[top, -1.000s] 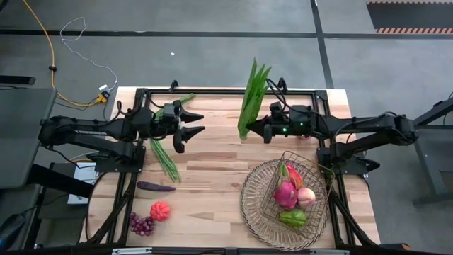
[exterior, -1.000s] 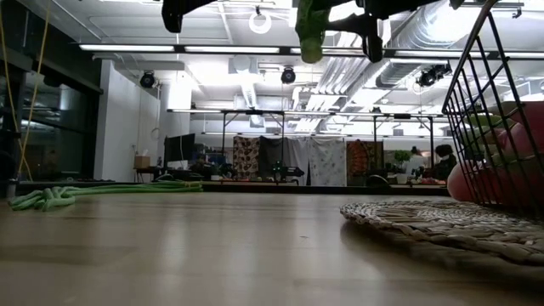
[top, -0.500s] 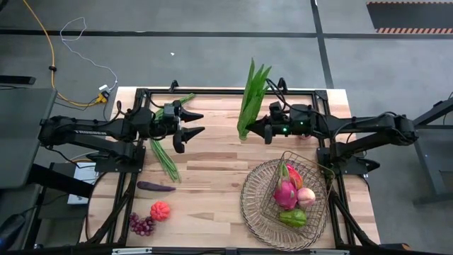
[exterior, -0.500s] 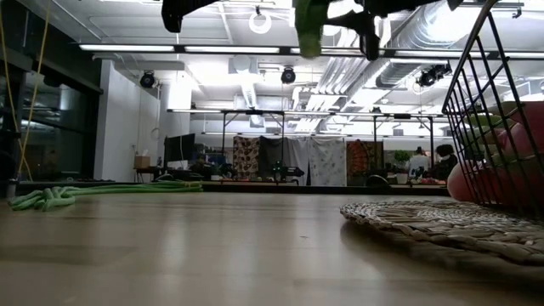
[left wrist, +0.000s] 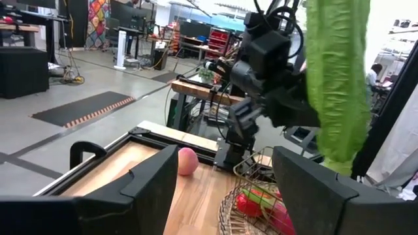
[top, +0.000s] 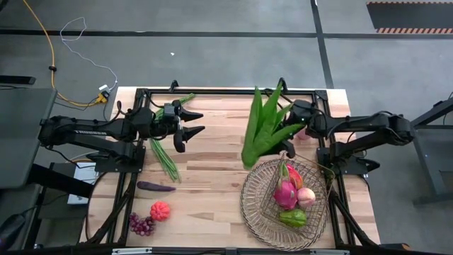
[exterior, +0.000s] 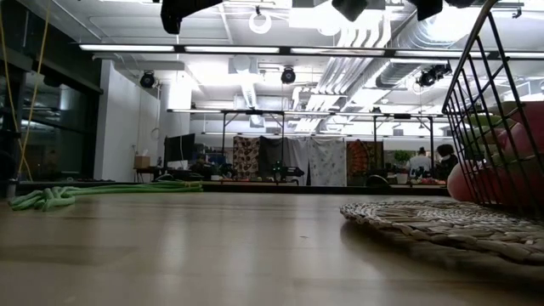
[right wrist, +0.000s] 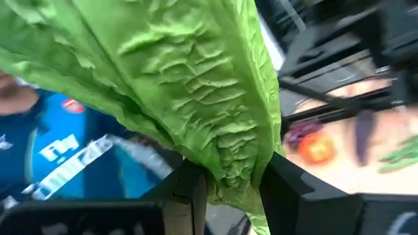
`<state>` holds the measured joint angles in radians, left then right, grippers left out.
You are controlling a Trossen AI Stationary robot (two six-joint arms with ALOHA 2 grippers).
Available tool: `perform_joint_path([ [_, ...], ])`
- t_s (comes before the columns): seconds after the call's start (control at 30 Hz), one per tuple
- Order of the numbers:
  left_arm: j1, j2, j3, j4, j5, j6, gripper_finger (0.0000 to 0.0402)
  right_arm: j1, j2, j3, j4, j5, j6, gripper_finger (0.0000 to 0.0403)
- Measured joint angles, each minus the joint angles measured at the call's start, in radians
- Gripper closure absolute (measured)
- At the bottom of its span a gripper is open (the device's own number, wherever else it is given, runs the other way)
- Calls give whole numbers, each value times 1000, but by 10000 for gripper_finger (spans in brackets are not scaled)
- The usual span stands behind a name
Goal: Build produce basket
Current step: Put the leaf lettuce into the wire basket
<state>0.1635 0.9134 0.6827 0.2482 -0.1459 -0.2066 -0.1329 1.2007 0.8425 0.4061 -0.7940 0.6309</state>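
My right gripper [right wrist: 234, 196] is shut on a bunch of long green leaves [top: 263, 127], held in the air just beyond the far rim of the basket [top: 245, 204]. In the high view the leaves hide most of its fingers, and only a fingertip and the wrist [top: 308, 117] show. The round tan basket holds a pink dragon fruit [top: 285, 193], a peach [top: 306, 197], and a green pepper [top: 292, 218]. My left gripper [top: 190, 122] hangs open over the table's far left, empty. Green beans [top: 164, 159], an eggplant [top: 156, 187], a pumpkin [top: 161, 210] and grapes [top: 141, 224] lie on the table's left. My right gripper pinches the leaf bunch between its two fingers at the narrow part near the stem end [right wrist: 230, 175]. The bunch is lifted clear of the table. Its stem end [top: 248, 160] points toward the near left, and the leaves fan out back over the gripper.
The green bean bunch [top: 182, 99] runs on under my left arm to the far edge. A pink round fruit [left wrist: 187, 160] sits on the table near the right arm's base. Bare wood lies between the beans and the basket. The basket's wire wall [exterior: 480, 102] rises at the right.
My right gripper has turned toward the near edge, swinging the leaf bunch round. The bunch's stem end has come nearer the basket's far rim. The leaves, which stood in a narrow sheaf pointing to the far edge, now fan out over the gripper.
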Motion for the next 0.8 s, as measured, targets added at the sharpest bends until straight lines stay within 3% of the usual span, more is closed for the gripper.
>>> perform_joint_path([
  [0.23,0,0,0,-4,0,-1,163,0,0,0,-3,-25,20,309],
  [0.47,0,0,0,-4,0,-2,163,-34,-13,50,-56,43,127,309],
  [0.53,0,0,0,-4,0,0,163,-21,-30,106,-182,27,98,309],
  [0.63,0,0,0,-4,0,0,163,26,-51,223,-520,37,-3,309],
  [0.8,0,0,0,-5,0,0,163,177,-56,450,-1177,255,-138,309],
])
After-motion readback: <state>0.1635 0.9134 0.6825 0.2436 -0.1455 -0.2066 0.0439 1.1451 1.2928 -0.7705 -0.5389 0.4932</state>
